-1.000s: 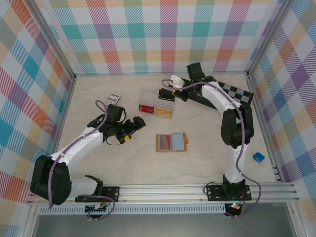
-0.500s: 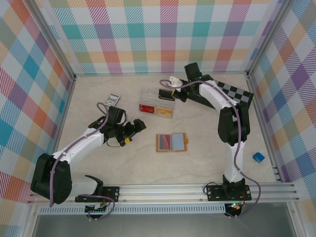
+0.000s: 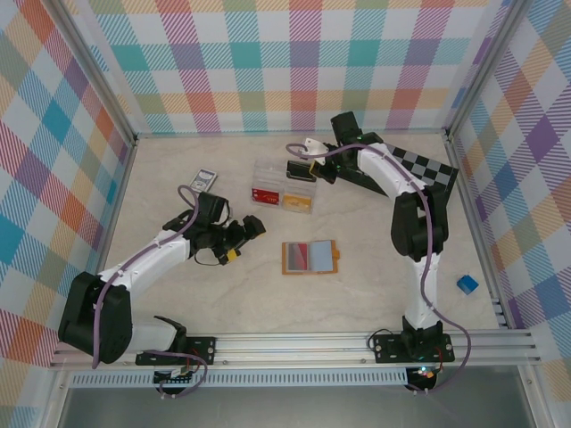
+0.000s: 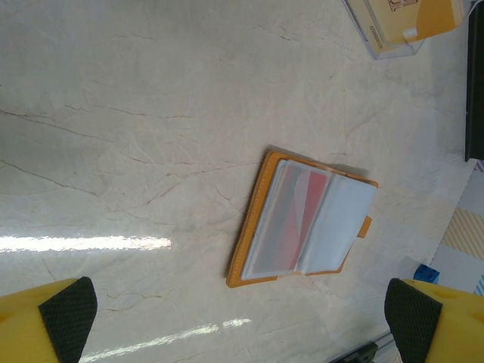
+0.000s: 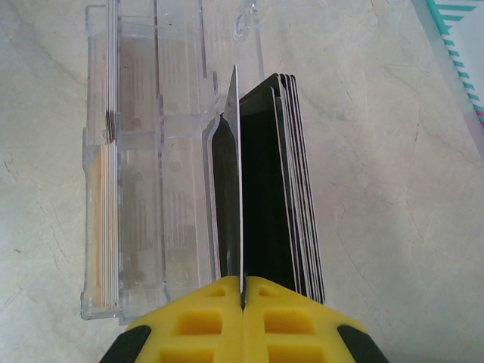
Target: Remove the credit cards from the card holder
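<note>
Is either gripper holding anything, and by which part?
The right gripper is shut on a thin card, pinched edge-on by its near end, beside a stack of dark cards. The left gripper is open and holds nothing.

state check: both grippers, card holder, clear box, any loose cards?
left gripper: open, nothing between its fingers.
right gripper: shut on a thin card.
card holder: open, lying flat, red card in a sleeve.
clear plastic box: lid looks open.
dark cards: stacked on edge beside the held card.
</note>
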`<state>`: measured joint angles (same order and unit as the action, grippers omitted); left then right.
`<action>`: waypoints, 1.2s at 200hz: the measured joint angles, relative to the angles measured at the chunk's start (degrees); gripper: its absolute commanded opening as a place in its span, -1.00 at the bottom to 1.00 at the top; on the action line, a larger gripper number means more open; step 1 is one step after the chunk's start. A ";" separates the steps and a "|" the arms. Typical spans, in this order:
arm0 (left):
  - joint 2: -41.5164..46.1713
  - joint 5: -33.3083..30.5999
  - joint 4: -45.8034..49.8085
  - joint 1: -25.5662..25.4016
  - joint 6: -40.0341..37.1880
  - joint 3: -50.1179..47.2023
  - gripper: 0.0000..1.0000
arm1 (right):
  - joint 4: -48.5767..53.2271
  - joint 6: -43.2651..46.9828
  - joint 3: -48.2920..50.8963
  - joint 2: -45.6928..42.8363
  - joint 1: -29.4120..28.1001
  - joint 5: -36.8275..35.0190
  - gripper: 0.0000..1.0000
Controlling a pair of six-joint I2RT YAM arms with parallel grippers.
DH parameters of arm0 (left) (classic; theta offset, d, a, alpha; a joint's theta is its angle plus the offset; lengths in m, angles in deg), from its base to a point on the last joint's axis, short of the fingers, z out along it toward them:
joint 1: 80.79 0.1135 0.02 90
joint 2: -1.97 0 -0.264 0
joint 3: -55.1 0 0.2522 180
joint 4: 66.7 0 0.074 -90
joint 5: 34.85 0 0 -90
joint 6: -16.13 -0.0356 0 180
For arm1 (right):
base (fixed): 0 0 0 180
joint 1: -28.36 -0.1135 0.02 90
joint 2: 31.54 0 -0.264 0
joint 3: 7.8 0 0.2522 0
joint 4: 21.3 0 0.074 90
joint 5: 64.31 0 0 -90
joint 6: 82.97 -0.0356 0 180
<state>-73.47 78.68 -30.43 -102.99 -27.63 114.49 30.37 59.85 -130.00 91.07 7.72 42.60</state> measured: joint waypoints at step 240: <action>-0.09 0.00 -0.22 0.00 0.22 -0.44 1.00 | 12.96 -1.11 -8.61 4.15 -0.85 3.08 -1.00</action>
<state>-73.55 78.68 -30.65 -102.99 -27.41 114.05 43.33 58.74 -138.61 95.22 6.87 45.68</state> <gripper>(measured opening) 0.999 0.046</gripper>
